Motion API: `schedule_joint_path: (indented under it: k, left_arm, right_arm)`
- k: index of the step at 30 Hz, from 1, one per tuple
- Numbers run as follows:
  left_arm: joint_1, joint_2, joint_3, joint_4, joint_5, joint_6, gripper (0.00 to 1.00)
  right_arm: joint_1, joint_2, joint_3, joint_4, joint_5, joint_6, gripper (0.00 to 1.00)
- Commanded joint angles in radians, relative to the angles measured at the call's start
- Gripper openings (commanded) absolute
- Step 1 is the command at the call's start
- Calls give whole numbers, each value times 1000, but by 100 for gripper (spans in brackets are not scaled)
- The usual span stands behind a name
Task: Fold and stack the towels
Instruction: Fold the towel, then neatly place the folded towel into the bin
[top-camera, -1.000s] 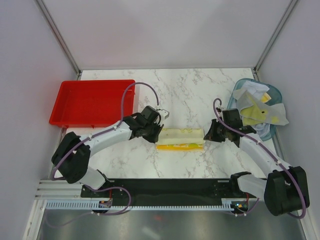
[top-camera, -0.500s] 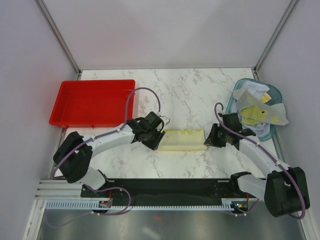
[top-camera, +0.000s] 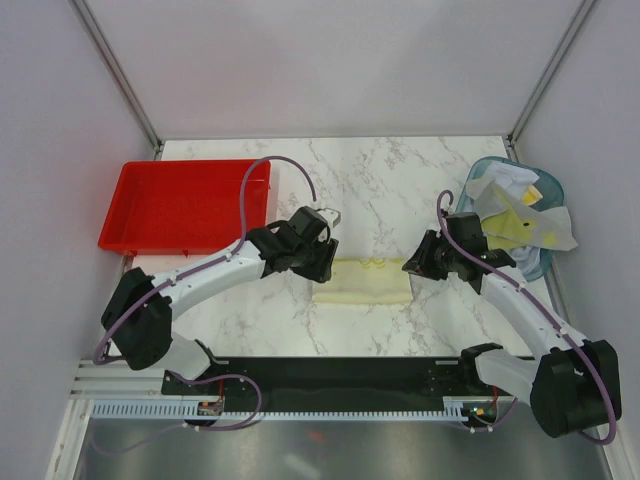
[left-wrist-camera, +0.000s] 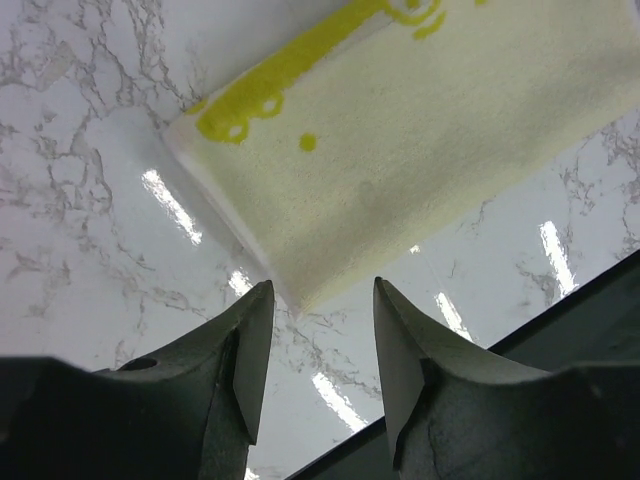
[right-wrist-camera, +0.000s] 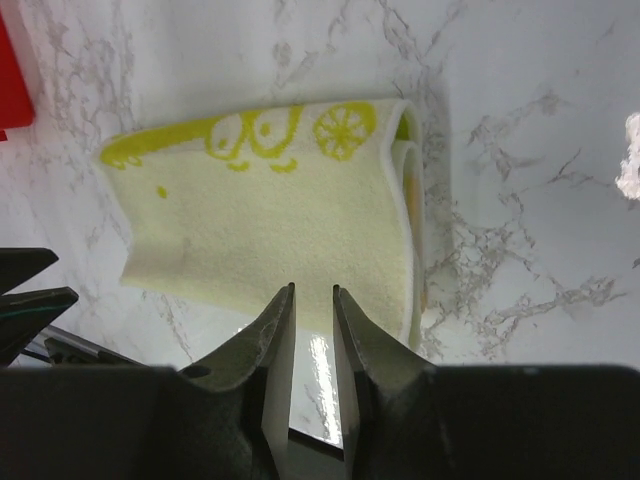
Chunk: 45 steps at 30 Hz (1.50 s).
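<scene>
A pale yellow towel with yellow lemon marks lies folded flat on the marble table, between the two arms. My left gripper hovers just off its left end, open, with nothing between the fingers. In the left wrist view the towel's corner lies just ahead of that gripper. My right gripper is at the towel's right end, open by a narrow gap and holding nothing. In the right wrist view its fingertips sit over the towel's near edge. More towels, white, grey and yellow, are heaped in the basket.
The translucent teal basket stands at the table's right edge, close behind the right arm. A red plastic tray sits at the back left. The black base rail runs along the near edge.
Both grippers were shut at the towel's ends a second ago; they have opened and let go. The towel, earlier showing a yellow-orange lower edge, now lies folded flat.
</scene>
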Motion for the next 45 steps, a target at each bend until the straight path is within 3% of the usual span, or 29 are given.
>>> schedule_joint_path:
  k: [1,7,12,17,27,30,31,35,39,42,45]
  left_arm:
    - [-3,45,-70,79,5,-117,51]
    - [-3,116,-128,113,-30,-160,51]
    - [-1,73,-84,82,-42,-152,51]
    - [-6,12,-94,151,77,-201,51]
    - [6,110,-199,214,51,-238,48]
    - [8,73,-159,163,42,-233,53]
    - [11,49,-123,139,31,-229,66]
    - [54,-2,-88,59,-7,-212,70]
    - [124,13,-136,109,42,-193,74]
    - [152,53,-159,174,106,-183,75]
    - [152,93,-170,221,139,-184,73]
  right_arm:
    - [6,17,-116,178,-28,75,29]
    - [6,81,-242,326,-54,67,29]
    - [7,68,-221,296,-68,33,29]
    - [7,10,-228,279,-114,46,29]
    - [6,29,-345,352,-81,63,29]
    - [7,20,-301,299,-85,20,29]
    - [6,13,-287,280,-86,9,29]
    - [7,-43,-209,205,-91,-39,30]
    - [7,-81,-149,156,-115,-77,36]
    - [6,-90,-94,121,-123,-92,51]
    - [6,-99,-43,89,-111,-115,59]
